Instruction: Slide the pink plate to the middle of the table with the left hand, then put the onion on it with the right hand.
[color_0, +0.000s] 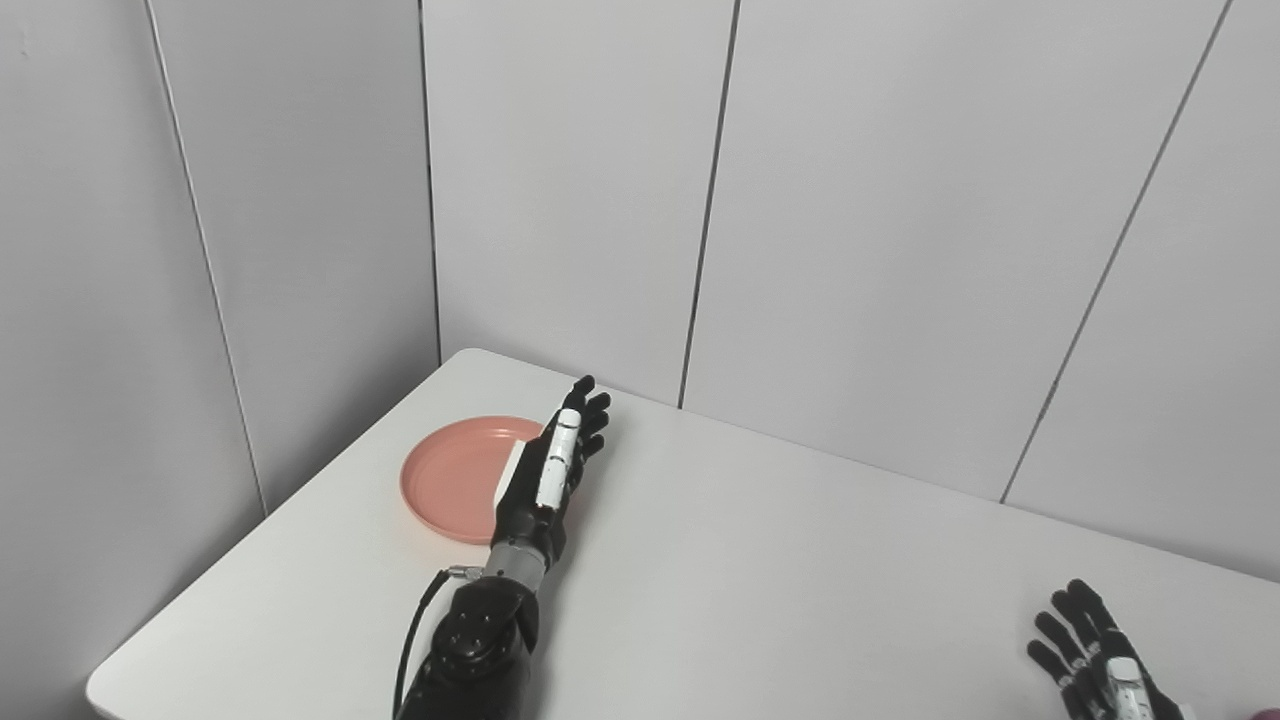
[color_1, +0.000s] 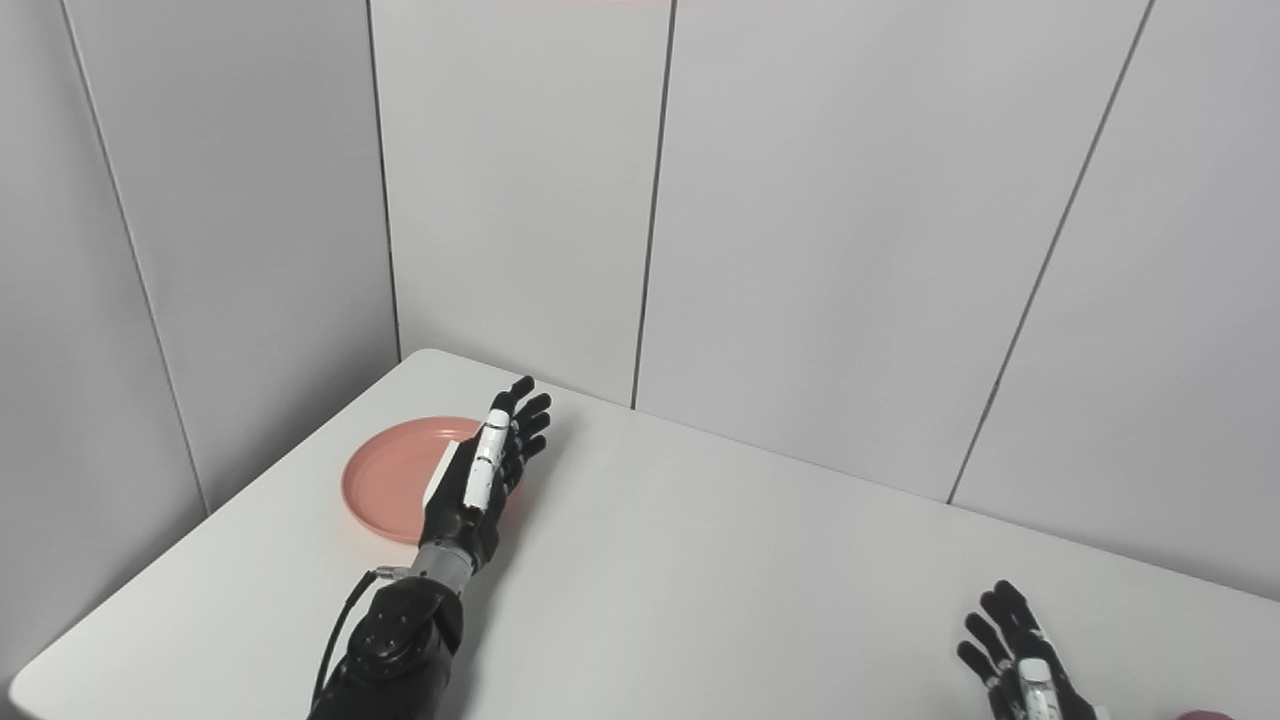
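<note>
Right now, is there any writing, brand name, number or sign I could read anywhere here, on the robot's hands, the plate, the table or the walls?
None: no readable text shows in either view.
Round pink plastic plate: plain, no print.
Black left hand and black right hand: white patches, no letters visible.
White table and grey wall panels: bare, no signs.

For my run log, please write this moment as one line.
left hand: open, at right edge of pink plate | plate: far-left on table | right hand: open, near-right corner | onion: barely visible
</note>
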